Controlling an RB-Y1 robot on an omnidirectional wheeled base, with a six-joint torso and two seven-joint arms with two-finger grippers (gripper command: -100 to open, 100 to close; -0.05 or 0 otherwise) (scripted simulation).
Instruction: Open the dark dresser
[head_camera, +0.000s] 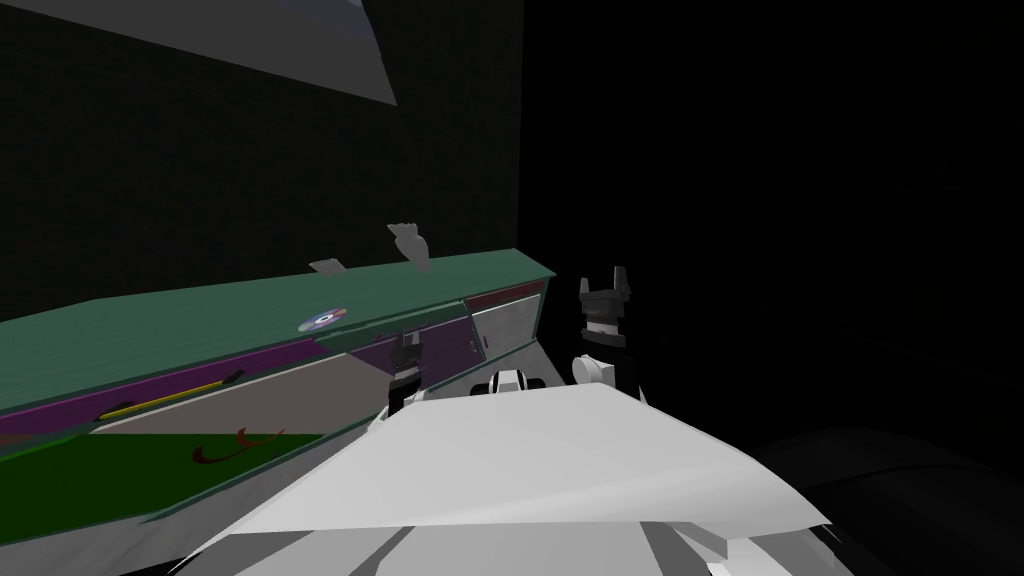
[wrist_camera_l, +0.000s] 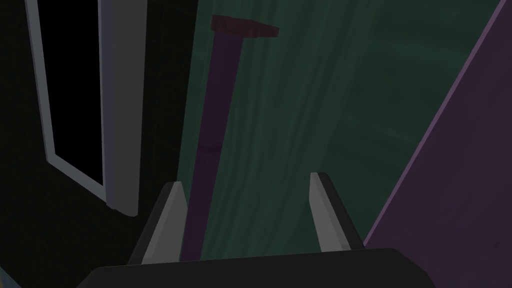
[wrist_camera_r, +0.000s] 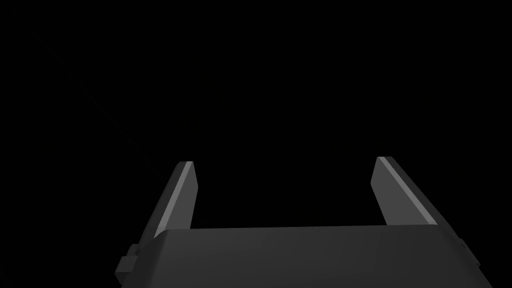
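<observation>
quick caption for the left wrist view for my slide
Left gripper, jaws open and empty, close to the dark green panel of the dresser, a purple strip running beside one jaw.

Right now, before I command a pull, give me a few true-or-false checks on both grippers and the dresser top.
1. The left gripper is open. True.
2. The right gripper is shut on a handle. False: it is open and holds nothing, in front of a black area.
3. A disc lies on the green top of the dresser. True.
4. The left gripper faces a white wall. False: it faces the dresser's green and purple surfaces.
</observation>
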